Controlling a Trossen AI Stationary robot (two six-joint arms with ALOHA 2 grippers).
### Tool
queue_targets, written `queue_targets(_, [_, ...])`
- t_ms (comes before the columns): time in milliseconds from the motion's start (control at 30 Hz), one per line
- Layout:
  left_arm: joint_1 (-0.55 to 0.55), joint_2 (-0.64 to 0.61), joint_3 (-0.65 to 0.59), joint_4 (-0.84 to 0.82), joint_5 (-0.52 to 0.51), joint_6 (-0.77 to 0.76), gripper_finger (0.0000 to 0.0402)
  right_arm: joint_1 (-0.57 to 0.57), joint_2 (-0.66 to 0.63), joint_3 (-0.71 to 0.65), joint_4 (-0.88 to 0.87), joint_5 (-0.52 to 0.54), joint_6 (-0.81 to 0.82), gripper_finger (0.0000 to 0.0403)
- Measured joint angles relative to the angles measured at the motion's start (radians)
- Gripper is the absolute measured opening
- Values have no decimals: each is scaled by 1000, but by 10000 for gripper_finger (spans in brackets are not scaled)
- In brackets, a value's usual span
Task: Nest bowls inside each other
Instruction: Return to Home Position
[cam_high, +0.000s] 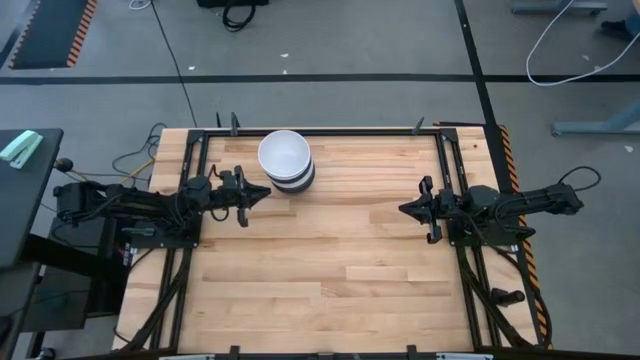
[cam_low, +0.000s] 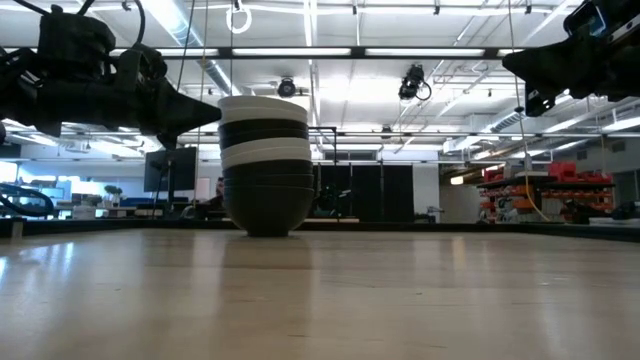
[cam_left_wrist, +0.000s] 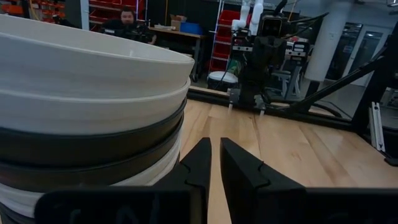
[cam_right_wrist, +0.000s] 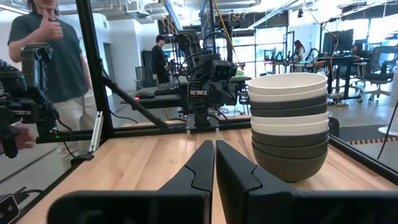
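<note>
The smooth round bowls, glossy black and white, sit nested in one stack (cam_high: 287, 160) at the upper middle of the pale wooden tabletop (cam_high: 340, 280). None lies loose, so the nesting looks finished. The left hand (cam_high: 263, 194), clenched and empty, hangs just beside the stack. The right hand (cam_high: 404, 209), likewise clenched on nothing, sits well apart at centre right.

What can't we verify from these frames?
- Bowl count: high view, top white bowl covers the stack beneath.
- Stack base: left wrist view, cut off by the bottom edge.
- Left gripper to stack gap: low view, they overlap; high view, too small.
</note>
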Motion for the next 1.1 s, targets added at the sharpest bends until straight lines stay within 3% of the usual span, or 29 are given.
queue_targets(1100, [0,0,0,0,0,0,28,0,0,0,0,0,0,22])
